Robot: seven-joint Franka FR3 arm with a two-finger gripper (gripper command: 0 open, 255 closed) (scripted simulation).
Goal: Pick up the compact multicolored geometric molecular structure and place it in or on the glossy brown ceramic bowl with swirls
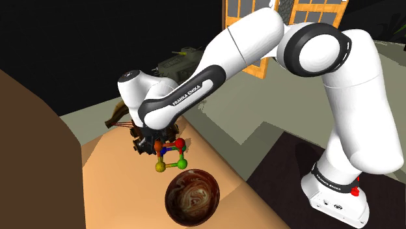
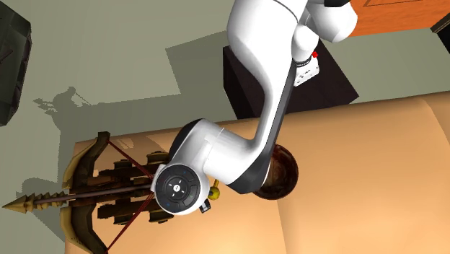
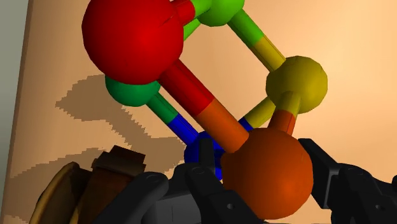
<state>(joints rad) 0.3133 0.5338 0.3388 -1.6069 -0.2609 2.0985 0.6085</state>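
Tan work surface (image 1: pixel 123 169) runs under the arm, with a darker brown slab along the shoulder view's left and a black area beyond the grey floor. White lettering on the arm's dark forearm band reads "FRANKA EMIKA" (image 1: pixel 189 93).

The gripper (image 3: pixel 261 170) is clamped on the molecular model (image 1: pixel 170 154): in the wrist view its black fingers (image 3: pixel 320 170) press either side of the orange ball (image 3: pixel 267 172), with a blue ball tucked beside the other finger. Coloured rods lead from there to a red ball (image 3: pixel 137 38), a yellow ball (image 3: pixel 296 79) and green balls. The model hangs clear of the tan surface and casts a ragged shadow on it.

A glossy brown bowl (image 1: pixel 190 197) with cream swirls sits on the same surface, near the model and toward the shoulder view's lower right of it, not touching it. In the second exterior view the bowl (image 2: pixel 286 173) is half hidden behind the arm.

A crossbow (image 2: pixel 86 189) lies on the surface on the far side of the gripper from the bowl. A dark green tank model (image 1: pixel 174 62) stands on the floor behind, below orange-framed panels (image 1: pixel 312 12). The arm's white base sits on a dark stand (image 1: pixel 280 159).
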